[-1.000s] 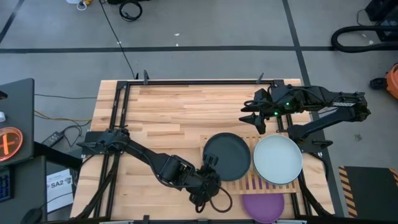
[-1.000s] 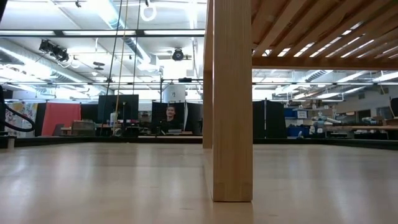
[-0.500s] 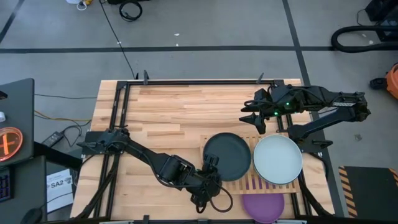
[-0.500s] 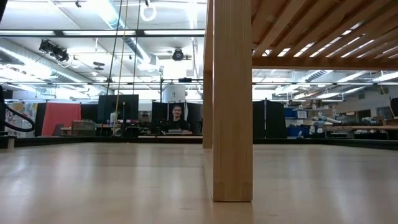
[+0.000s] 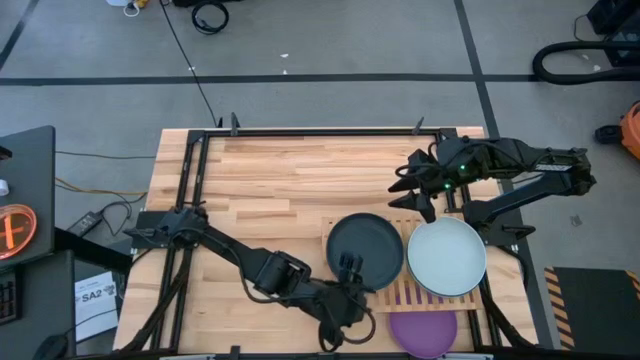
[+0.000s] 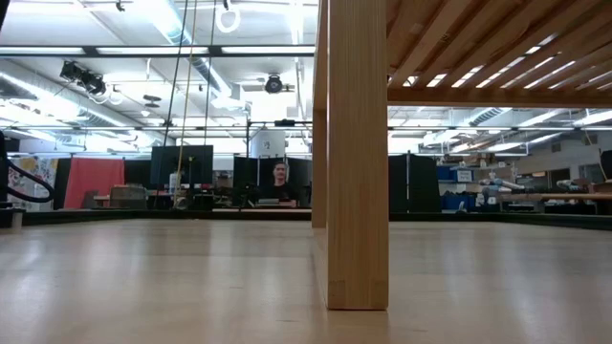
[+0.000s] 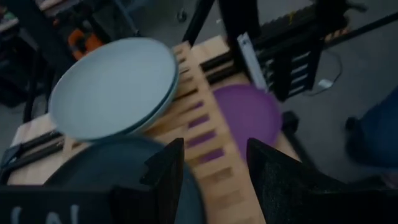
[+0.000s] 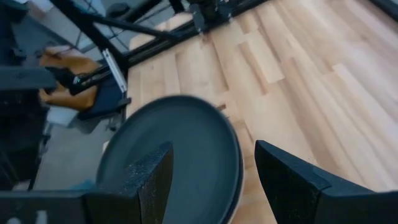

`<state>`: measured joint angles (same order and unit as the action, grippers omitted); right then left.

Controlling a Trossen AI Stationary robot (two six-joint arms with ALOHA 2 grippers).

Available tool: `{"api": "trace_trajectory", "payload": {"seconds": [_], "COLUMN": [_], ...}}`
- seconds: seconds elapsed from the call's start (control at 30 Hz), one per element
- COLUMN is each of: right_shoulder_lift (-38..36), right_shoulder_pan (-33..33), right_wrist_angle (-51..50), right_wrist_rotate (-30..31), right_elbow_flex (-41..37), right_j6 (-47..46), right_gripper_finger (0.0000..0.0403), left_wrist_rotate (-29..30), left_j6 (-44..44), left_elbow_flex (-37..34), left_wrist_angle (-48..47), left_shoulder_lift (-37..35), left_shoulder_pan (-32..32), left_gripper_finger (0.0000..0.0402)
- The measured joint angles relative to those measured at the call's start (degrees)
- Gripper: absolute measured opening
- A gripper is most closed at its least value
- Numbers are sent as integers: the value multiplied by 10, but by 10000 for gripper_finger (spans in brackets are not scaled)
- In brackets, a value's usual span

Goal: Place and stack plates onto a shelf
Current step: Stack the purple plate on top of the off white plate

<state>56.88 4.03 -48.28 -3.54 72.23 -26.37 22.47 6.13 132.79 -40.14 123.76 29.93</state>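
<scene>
On the slatted wooden shelf [image 5: 400,296] at the table's near right lie a dark plate [image 5: 365,248] and, to its right, a pale blue-grey plate [image 5: 447,256]. A purple plate [image 5: 423,335] lies below the shelf and juts out past its near edge. My left gripper [image 5: 351,268] is open at the dark plate's near rim. In its wrist view [image 7: 211,174], slats and the purple plate [image 7: 245,115] show between the fingers. My right gripper [image 5: 410,196] hovers open beyond the shelf's far edge, facing the dark plate [image 8: 174,155]. My left gripper stands with one finger [image 7: 166,171] over the dark plate's near rim [image 7: 134,149], coming from the table's near side. Whether that finger touches the rim cannot be told. Nothing is between the fingers.
Bare table top [image 5: 280,180] stretches left of and beyond the shelf. Black frame rails [image 5: 190,190] run along the table's edges. In the low view a shelf leg [image 6: 357,153] stands mid-table with the slats' underside [image 6: 497,48] overhead.
My left gripper has moved toward the table's right edge along the dark plate's near rim, and its fingers stand wider apart than before. The dark plate has stayed in place on the shelf.
</scene>
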Motion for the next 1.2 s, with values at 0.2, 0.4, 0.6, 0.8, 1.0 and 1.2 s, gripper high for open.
{"api": "trace_trajectory", "payload": {"seconds": [0.2, 0.4, 0.6, 0.8, 1.0, 1.2], "right_shoulder_lift": [-11, -31, -48, -56, -57, -57], "right_shoulder_pan": [0, 0, 0, 0, 0, 16], "right_wrist_angle": [-63, -107, -137, -154, -157, -156], "right_wrist_rotate": [-6, 8, 9, 9, 9, 6], "right_elbow_flex": [0, 0, 0, 0, 0, 0], "right_j6": [-2, -3, -4, -4, -8, -36], "right_gripper_finger": [232, 232, 232, 232, 232, 232], "left_wrist_rotate": [2, 52, 104, 130, 144, 217], "left_j6": [18, 92, 100, 100, 96, 102], "left_elbow_flex": [0, 0, 0, 0, 0, -1], "left_wrist_angle": [50, 126, 193, 230, 272, 271], "left_shoulder_lift": [12, 46, 83, 132, 178, 188], "left_shoulder_pan": [35, 76, 102, 121, 130, 137], "left_gripper_finger": [180, 180, 180, 180, 180, 180]}}
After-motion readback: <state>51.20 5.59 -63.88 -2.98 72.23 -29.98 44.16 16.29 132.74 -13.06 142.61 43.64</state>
